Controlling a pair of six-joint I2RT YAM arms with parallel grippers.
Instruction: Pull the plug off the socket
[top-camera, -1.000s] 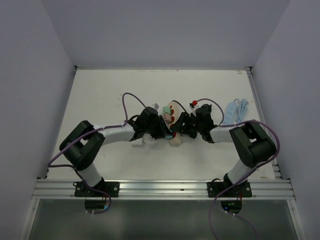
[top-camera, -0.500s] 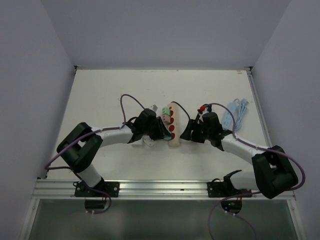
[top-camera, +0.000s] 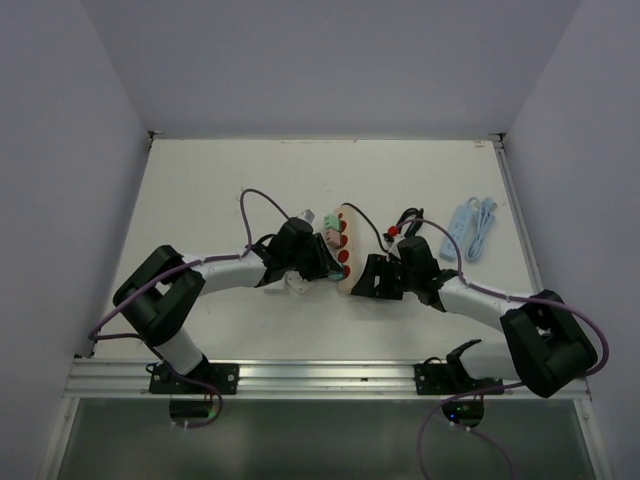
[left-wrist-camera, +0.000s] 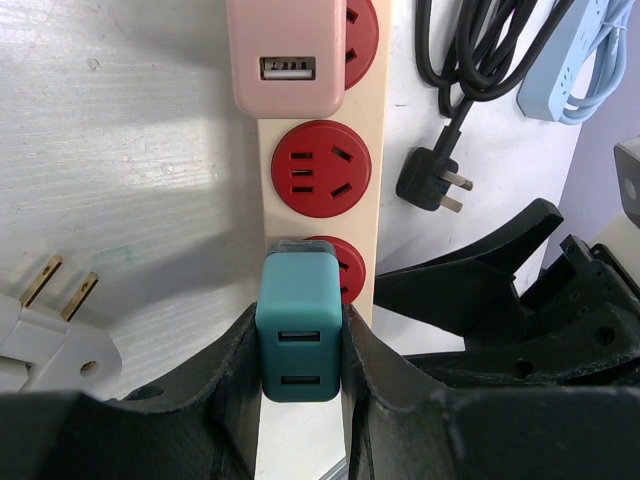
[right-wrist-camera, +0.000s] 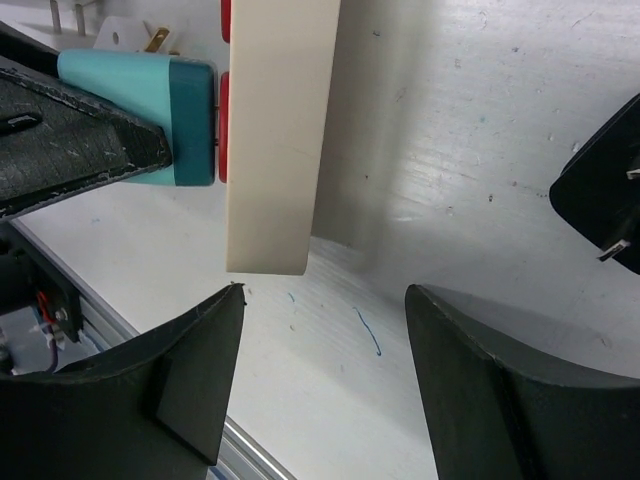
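A cream power strip (top-camera: 345, 240) with red sockets (left-wrist-camera: 320, 170) lies mid-table. A teal USB plug (left-wrist-camera: 298, 325) sits in its nearest socket, flush against the strip in the right wrist view (right-wrist-camera: 150, 115). My left gripper (left-wrist-camera: 298, 350) is shut on the teal plug, one finger on each side; in the top view (top-camera: 330, 262) it is at the strip's left side. A pink plug (left-wrist-camera: 287, 55) sits in a farther socket. My right gripper (right-wrist-camera: 325, 292) is open and empty just off the strip's near end (right-wrist-camera: 275, 130), touching nothing; it shows in the top view (top-camera: 368, 280).
A black cable with a loose black plug (left-wrist-camera: 430, 185) lies right of the strip (top-camera: 400, 222). A light blue power strip (top-camera: 470, 225) lies at the far right. A white pronged adapter (left-wrist-camera: 50, 340) lies left of my left gripper. The table's front rail is well clear of the grippers.
My right gripper has drawn back from the strip's right side towards the near edge and now stands open off its near end. My left gripper has stayed on the teal plug.
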